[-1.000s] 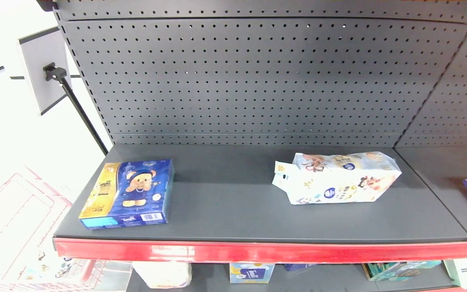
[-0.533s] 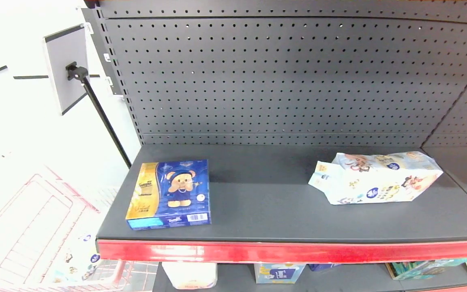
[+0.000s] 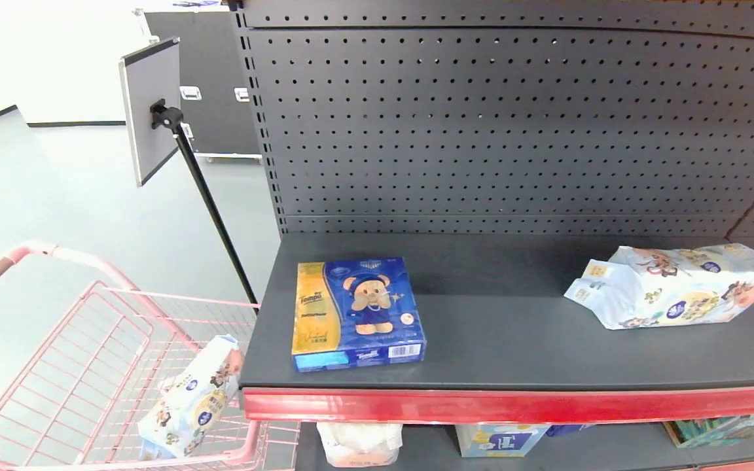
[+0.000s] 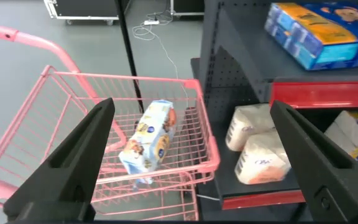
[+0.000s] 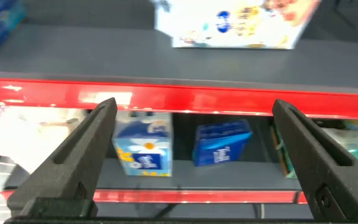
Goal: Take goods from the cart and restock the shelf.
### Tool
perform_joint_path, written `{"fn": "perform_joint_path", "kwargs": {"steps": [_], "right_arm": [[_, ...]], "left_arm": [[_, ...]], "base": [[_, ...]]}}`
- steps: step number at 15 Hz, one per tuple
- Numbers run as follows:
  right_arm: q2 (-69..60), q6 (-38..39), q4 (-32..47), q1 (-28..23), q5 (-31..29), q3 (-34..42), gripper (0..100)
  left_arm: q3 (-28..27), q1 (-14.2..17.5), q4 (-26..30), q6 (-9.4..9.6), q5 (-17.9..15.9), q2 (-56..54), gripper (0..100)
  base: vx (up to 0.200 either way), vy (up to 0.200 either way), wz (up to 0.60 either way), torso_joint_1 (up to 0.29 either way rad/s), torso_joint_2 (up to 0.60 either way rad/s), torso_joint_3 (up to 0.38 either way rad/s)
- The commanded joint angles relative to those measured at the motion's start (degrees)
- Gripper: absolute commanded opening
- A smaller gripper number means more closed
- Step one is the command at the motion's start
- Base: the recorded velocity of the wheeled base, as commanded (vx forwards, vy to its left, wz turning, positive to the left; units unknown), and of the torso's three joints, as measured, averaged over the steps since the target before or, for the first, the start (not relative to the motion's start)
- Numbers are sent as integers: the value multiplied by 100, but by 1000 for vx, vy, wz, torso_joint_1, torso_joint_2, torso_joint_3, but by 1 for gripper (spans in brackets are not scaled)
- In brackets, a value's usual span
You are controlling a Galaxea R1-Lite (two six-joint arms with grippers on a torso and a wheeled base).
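Restocking scene. 1 printed soft pack [image 3: 190, 399] is seen in the pink wire cart [image 3: 35, 248], lying slantwise near the cart's right side, next to the shelf. The cart is placed to the left of the dark shelf [image 3: 514, 340], whose near edge is faced with a red strip.

On the shelf, 2 goods are laid well apart: a blue and gold box [image 3: 357, 313] flat at the near left, and a white printed pack [image 3: 671, 285] on its side at the right.

The left gripper [image 4: 191, 102] is held over the cart's right edge with its fingers spread wide and nothing between them. The right gripper [image 5: 194, 101] is held before the red strip, likewise spread and unloaded.

On the lower shelf, white bagged packs [image 4: 260, 152] and 2 blue cartons [image 5: 143, 149] are stored. A grey sign panel [image 3: 149, 108] on a black stand is seen at the far left.
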Motion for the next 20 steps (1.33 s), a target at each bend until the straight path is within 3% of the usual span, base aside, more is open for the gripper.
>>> {"fn": "perform_joint_path", "kwargs": {"steps": [1,17,20], "right_arm": [[-1,0,0,0,7,0,100],[-1,0,0,0,7,0,100],[-1,-9,0,0,7,0,100]], "left_arm": [[0,0,2,-1,2,5,100],[0,0,11,-1,2,5,100],[0,0,11,-1,2,5,100]], "base": [[0,200,0,2,2,2],[0,200,0,1,3,2],[0,0,0,0,0,0]]}}
